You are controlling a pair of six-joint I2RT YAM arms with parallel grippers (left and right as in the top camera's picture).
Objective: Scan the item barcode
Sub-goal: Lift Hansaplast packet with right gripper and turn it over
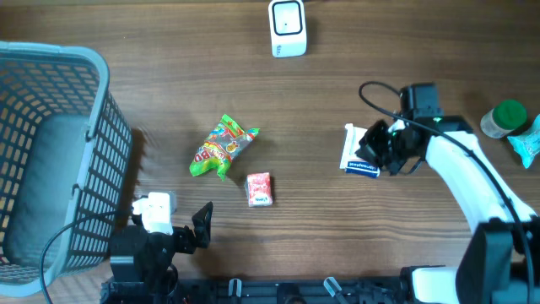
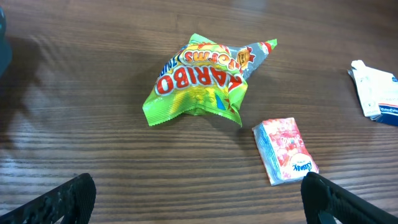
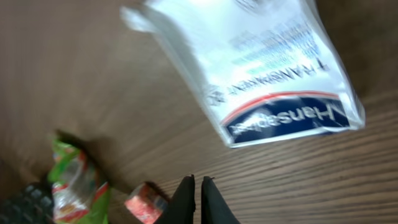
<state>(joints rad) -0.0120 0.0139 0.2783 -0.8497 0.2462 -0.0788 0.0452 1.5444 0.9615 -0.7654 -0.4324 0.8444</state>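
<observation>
Right gripper [image 3: 199,186]: fingers pressed together, empty, just short of the plaster packet [image 3: 261,68].
Plaster packet: flat, glossy white, blue band, lying on the wood-grain bench [image 1: 337,236], right side.
Left gripper [image 2: 198,196]: spread wide, empty.
Overhead alone: boxy white scanner [image 1: 288,28]. Overhead and left wrist views: grey lattice basket [image 1: 101,177].

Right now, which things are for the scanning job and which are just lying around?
For the job: white scanner, white-and-blue pack, right gripper near it.
Lying about, it seems: Haribo bag, red packet, basket, green-capped bottle.
</observation>
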